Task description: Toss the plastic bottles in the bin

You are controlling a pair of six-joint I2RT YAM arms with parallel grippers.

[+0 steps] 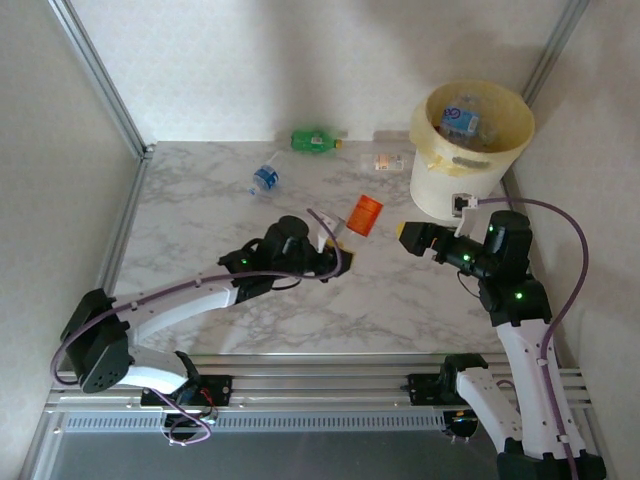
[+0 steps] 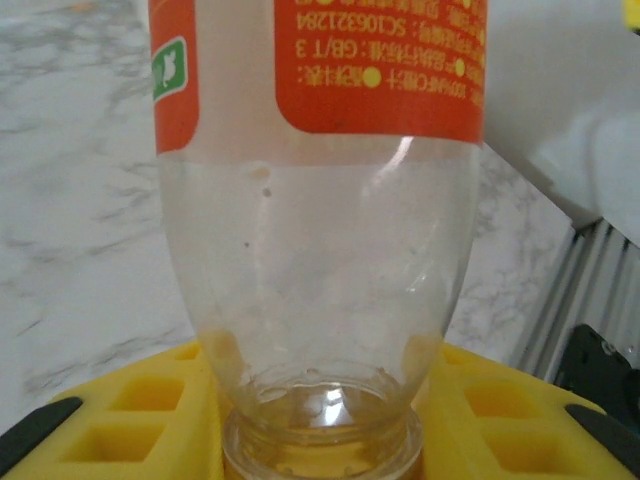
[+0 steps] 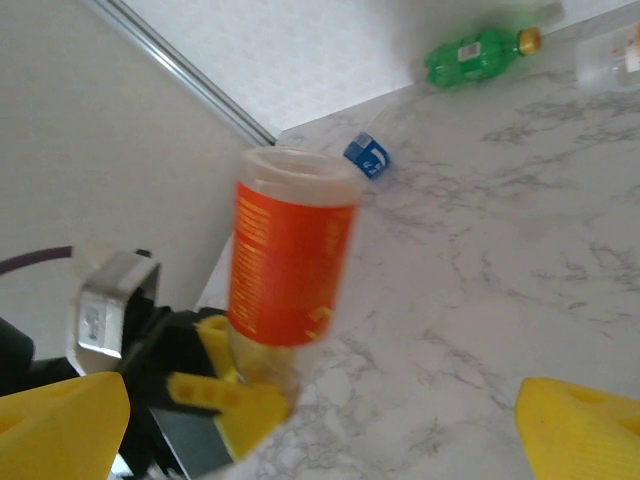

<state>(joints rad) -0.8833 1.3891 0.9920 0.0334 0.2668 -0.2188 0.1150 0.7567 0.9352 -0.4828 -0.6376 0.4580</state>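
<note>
left claw [image 1: 343, 248] gripping neck, orange-label bottle [image 1: 364, 214] jutting beyond

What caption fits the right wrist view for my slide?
Left tool grips an orange-labelled bottle by its neck, facing the open right tool over the marble table.

A lab-style robot test cell: a marble-patterned bench [image 1: 200, 210] walled by plain white panels [image 1: 200, 60] in aluminium framing [image 1: 100, 72], with metal mounting rails [image 1: 320, 385] across the bottom.

Bin [image 1: 440, 185] far right on table [image 1: 200, 220], three bottles [image 1: 318, 140] left of it.
</note>
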